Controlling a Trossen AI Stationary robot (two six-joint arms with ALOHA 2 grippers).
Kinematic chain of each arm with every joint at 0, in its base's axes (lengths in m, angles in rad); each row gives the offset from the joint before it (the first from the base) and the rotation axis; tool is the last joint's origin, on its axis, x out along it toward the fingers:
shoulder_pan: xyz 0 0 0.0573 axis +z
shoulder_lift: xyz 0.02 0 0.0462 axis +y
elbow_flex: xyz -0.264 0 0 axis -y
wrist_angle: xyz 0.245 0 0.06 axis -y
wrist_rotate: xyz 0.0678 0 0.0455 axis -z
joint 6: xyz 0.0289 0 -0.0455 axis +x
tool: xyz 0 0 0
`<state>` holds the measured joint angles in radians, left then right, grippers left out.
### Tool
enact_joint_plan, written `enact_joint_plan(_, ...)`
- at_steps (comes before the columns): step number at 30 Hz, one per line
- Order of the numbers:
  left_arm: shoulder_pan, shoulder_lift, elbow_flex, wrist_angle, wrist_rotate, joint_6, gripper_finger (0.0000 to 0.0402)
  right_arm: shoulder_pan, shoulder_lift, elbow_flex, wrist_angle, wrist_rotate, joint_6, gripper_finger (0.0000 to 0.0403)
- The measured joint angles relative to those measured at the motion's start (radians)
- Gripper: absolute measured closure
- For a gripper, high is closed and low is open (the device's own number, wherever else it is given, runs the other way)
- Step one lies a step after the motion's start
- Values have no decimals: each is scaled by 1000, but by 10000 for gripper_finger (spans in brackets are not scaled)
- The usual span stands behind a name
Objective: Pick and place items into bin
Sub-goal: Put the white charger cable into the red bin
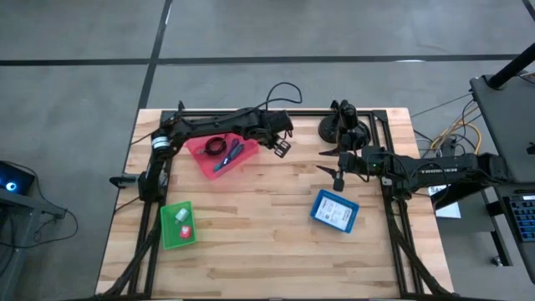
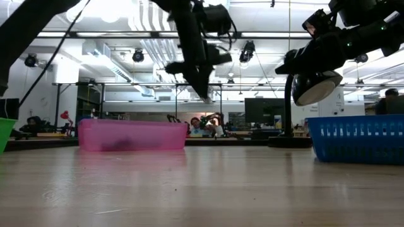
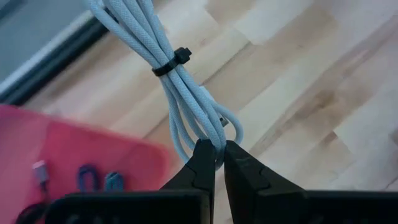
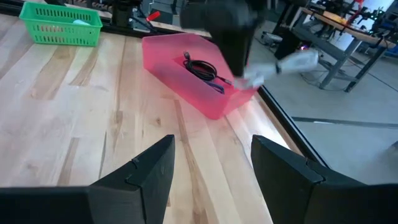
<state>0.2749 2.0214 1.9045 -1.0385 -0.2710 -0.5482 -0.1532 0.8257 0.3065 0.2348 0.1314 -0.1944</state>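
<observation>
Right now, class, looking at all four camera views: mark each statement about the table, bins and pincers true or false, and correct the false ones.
1. The left pincer is shut on a bundled white cable. True.
2. The right pincer grips a blue stick. False: it is open and empty.
3. The pink bin holds a black coiled cable. True.
4. The green bin sits beside the right arm. False: it sits at the left side of the table; the blue bin is near the right arm.

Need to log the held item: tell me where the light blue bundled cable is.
The light blue bundled cable hangs from the shut left gripper, above the table just beside the pink bin, at the table's far side in the high view.
</observation>
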Motion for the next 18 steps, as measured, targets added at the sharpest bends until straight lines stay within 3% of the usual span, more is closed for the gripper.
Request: enact_joint_plan(18,-81,-146,-5,-245,-203,-152,399,0,-8,0,-16,0,0,204)
